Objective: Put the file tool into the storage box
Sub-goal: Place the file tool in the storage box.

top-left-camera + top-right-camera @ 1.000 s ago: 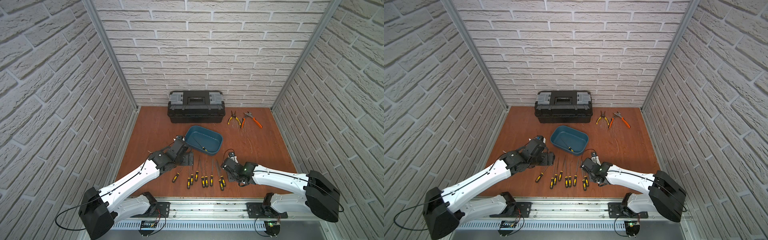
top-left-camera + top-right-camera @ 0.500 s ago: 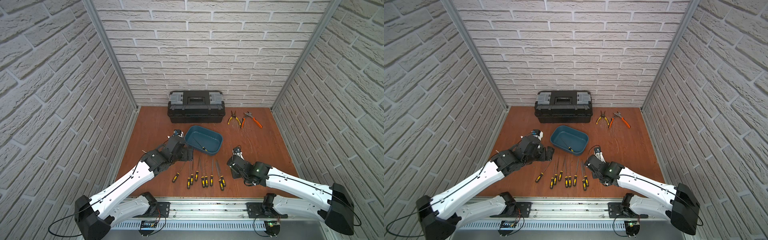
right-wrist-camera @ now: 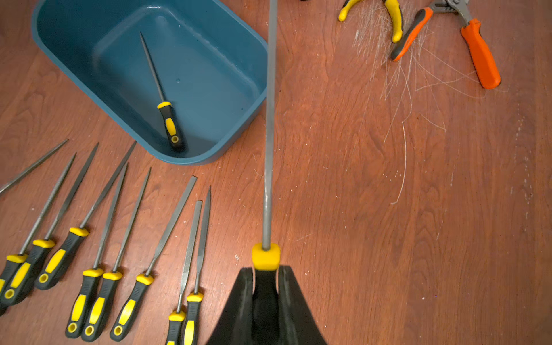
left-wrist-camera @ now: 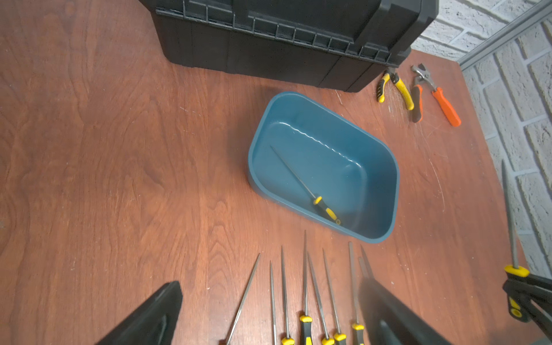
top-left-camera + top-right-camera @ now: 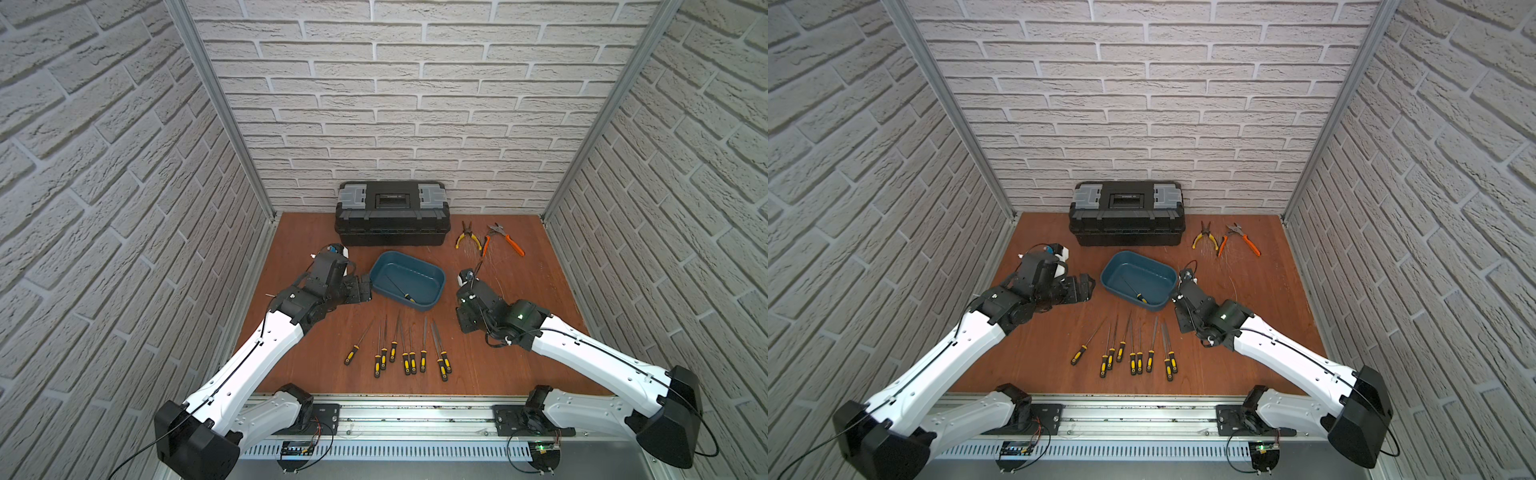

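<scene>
The right tool [image 3: 265, 276] is clamped on the black-and-yellow handle of a file tool [image 3: 269, 119], whose grey shaft sticks straight out ahead of the fingers toward the back of the surface [image 5: 299, 232]. This file is just beside the right-hand end of the storage box [image 3: 209, 74], not inside it. The teal storage box sits at an angle in the middle of the surface and already has one file [image 3: 168, 119] lying slantwise on its floor. The left tool [image 4: 270, 286] has its fingers apart and holds nothing; in both top views it is close to the box's left end. A row of files [image 3: 127, 310] lies on the surface in front of the box. A black toolbox [image 5: 392, 214] stands against the back wall, with yellow pliers [image 5: 467, 237] and orange pliers [image 5: 500, 243] to its right.
</scene>
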Robot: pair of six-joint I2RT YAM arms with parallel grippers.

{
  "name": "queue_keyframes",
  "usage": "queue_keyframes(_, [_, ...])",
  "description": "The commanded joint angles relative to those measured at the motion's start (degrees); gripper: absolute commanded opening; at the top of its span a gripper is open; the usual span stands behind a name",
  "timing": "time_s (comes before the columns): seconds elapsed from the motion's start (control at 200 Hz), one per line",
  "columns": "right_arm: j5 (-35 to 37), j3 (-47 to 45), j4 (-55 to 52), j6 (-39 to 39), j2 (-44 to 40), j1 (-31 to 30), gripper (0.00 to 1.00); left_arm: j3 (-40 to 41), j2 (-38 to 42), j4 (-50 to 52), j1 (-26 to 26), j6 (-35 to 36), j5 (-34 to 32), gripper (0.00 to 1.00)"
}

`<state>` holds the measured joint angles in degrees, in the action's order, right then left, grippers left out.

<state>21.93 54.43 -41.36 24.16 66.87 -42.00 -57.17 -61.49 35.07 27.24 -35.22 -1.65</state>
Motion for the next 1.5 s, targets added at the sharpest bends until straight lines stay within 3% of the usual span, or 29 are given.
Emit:
queue_keyframes(0.0, [-5.3,3.7,3.3,-7.2,2.5,2.0,0.03,-1.6,-1.0,-2.6,-2.5,2.0,3.5,0.98])
queue_keyframes(0.235, [-13.0,15.0,3.0,-16.1,13.2,4.6,0.03,-2.2,-3.1,-4.2,-6.9,2.6,6.3,0.98])
queue_keyframes(0.44, [-26.5,25.6,2.4,-27.0,26.4,7.9,0.03,-1.5,-5.5,-5.1,-8.9,2.9,7.6,0.98])
queue_keyframes(0.55, [-30.2,30.6,1.9,-30.8,32.9,8.8,0.03,0.1,-5.9,-6.7,-9.0,2.4,8.3,0.98])
queue_keyframes(0.815, [-31.1,37.8,2.9,-37.9,44.8,10.8,0.03,0.5,-9.8,-8.3,-9.1,2.7,7.8,0.98])
queue_keyframes(1.205, [-32.3,33.5,8.6,-39.1,49.6,10.9,0.06,-1.1,-14.2,-10.7,-9.1,2.8,8.6,0.98])
queue_keyframes(1.365, [-32.3,33.4,8.4,-37.7,50.9,10.8,0.18,-1.9,-15.1,-10.6,-9.1,2.6,9.3,0.98])
queue_keyframes(1.495, [-33.5,33.9,7.5,-36.1,51.0,10.8,0.39,-1.8,-14.7,-10.0,-9.0,2.5,9.3,0.98])
